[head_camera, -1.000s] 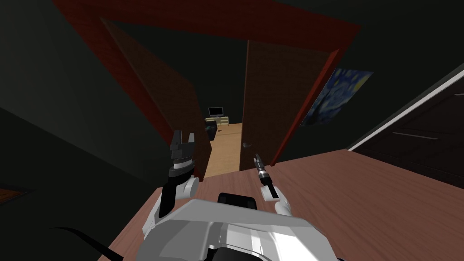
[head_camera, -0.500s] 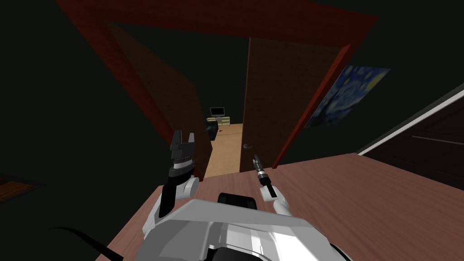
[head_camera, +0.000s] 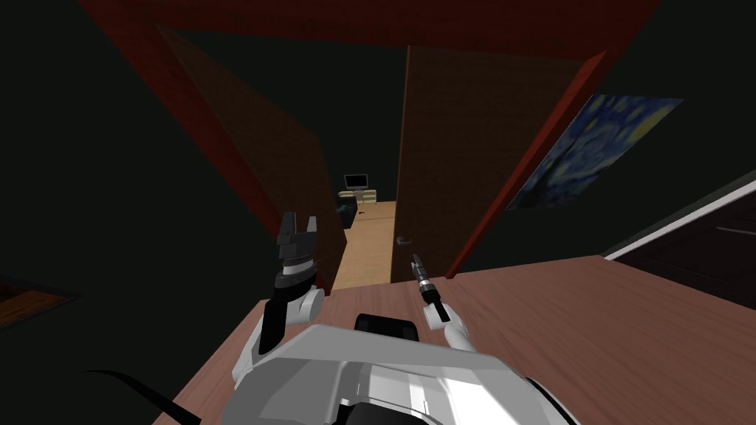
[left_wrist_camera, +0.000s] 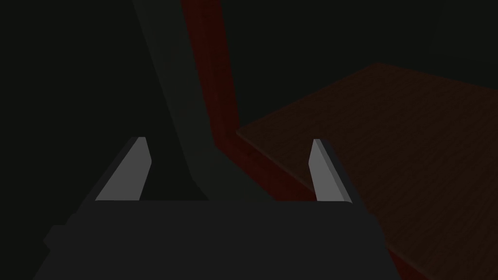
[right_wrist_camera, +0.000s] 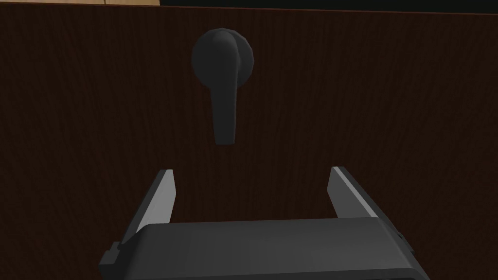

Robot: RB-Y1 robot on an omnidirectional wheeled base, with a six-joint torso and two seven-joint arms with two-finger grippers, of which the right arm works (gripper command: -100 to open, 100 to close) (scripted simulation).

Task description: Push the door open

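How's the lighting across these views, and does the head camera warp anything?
Head view: dim walls, brightest on the tan floor past the doorway; wide lens splays the red door frame. Left wrist view: nearly dark, left gripper's fingers palest. Right wrist view: evenly dim door, handle almost black.

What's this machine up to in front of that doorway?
The robot faces a brown door in a red frame. Its right gripper reaches toward the door with fingers open, aimed just below the dark lever handle. I cannot tell whether it touches the door. The door stands ajar, and a light floor shows through the gap. The left gripper is open too, raised near the frame's other side.
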